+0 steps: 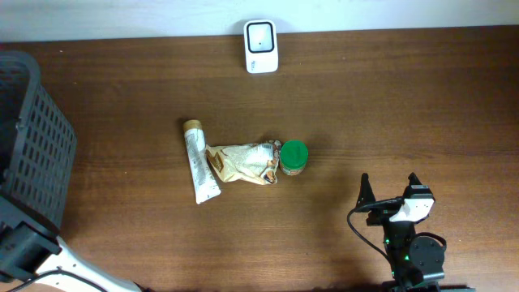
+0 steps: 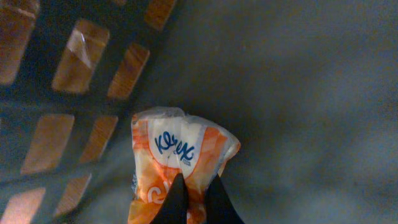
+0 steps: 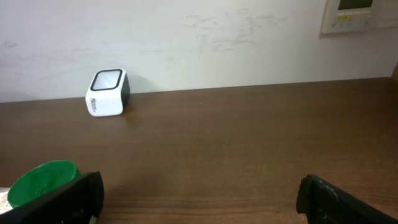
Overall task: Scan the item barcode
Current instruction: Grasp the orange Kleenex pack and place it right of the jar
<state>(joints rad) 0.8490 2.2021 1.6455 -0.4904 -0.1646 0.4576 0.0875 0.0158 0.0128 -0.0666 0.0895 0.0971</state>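
In the left wrist view my left gripper [image 2: 194,186] is down inside the dark grey basket [image 2: 74,93], its black fingers [image 2: 175,202] pinched together on the near end of an orange and white tissue pack [image 2: 180,149]. The pack reaches away from the fingertips over the basket floor. The white barcode scanner [image 1: 261,46] stands at the table's far edge, window up, also in the right wrist view [image 3: 107,93]. My right gripper [image 1: 389,191] rests open at the near right, with nothing between its fingers [image 3: 81,196].
Mid-table lie a white tube [image 1: 199,162], a crumpled tan packet [image 1: 243,162] and a green-lidded jar [image 1: 293,157], touching in a row. The basket [image 1: 32,138] fills the left edge. The left forearm is at the near left corner.
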